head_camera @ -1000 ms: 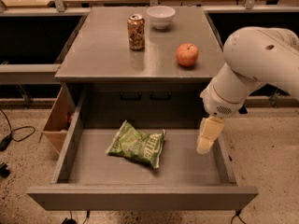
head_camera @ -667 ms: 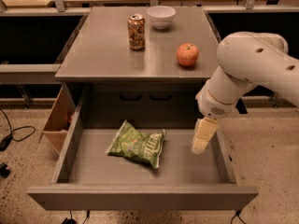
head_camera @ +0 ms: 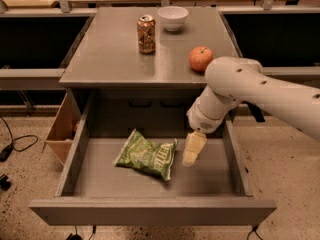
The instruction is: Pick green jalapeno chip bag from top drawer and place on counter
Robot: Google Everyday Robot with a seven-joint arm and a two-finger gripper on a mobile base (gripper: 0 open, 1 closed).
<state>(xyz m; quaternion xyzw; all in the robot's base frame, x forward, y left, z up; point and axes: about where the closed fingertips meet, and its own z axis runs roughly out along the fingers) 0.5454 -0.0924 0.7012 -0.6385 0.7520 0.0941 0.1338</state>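
Change: the gripper [head_camera: 191, 156] has shifted left since the earlier pictures, away from the right wall and nearer the bag; everything else lies as before.
Cardboard box [head_camera: 61, 129]: far to the claw's left, outside the left wall of the top drawer [head_camera: 150, 211].
Green jalapeno chip bag [head_camera: 146, 156]: flat on the drawer floor, just left of the claw.
Can [head_camera: 146, 34], bowl [head_camera: 173, 18]: on the counter [head_camera: 110, 49], behind and left of the claw.
Claw: hangs inside the drawer, pointing down; open or closed, cannot tell.
Apple [head_camera: 200, 59]: behind the claw, near the counter's front edge.
Open room: bare floor from the claw rightward to the right wall, and forward to the front panel.
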